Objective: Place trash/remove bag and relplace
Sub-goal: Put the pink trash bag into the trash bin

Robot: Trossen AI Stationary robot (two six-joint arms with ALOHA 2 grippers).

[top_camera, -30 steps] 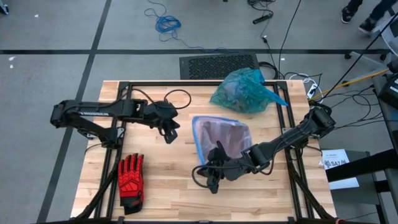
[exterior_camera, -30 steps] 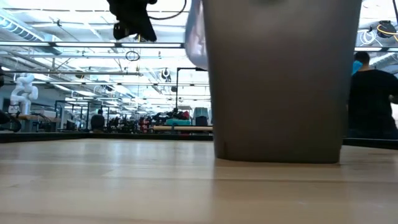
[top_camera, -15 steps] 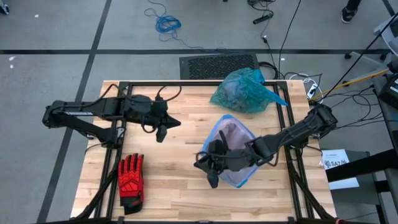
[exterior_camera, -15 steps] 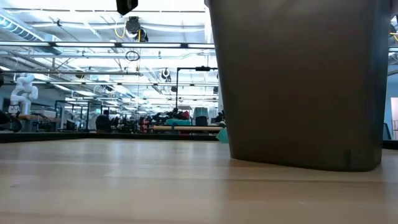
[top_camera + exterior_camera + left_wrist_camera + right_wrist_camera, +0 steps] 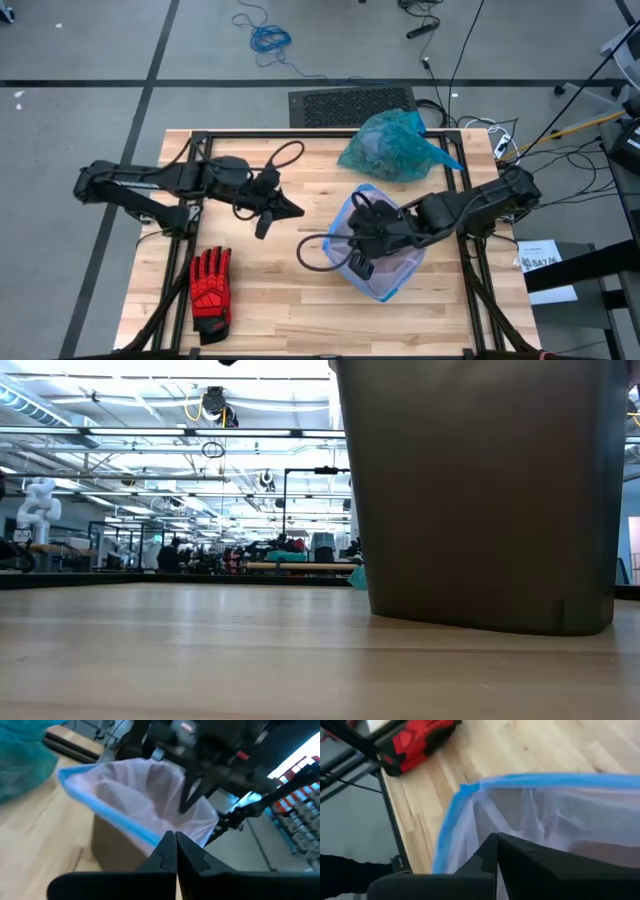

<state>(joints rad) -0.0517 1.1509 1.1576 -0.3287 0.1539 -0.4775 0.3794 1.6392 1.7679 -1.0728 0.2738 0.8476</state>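
Bin (image 5: pixel 385 275) is my landmark: it stands on the table (image 5: pixel 290 310), already lined with a pale lilac bag with a blue rim (image 5: pixel 107 815). The teal-green bag (image 5: pixel 392 145), bunched and looking full, lies on the table well behind the bin, out of it. I see no loose trash on the table, so I judge the trash is inside that green bag, though I cannot make out the pieces through the plastic.

My right jaws (image 5: pixel 358 262) are pressed shut over the bin's mouth, just above the lilac liner, and hold nothing that I can see. My left jaws (image 5: pixel 285 210) are shut too, empty, hanging beside the bin on the side toward the red glove (image 5: pixel 210 285), which lies well away from the bin near the table's front edge.

By my reckoning the old bag is out and the new one is in; what may be left is tucking the liner snug on the rim.
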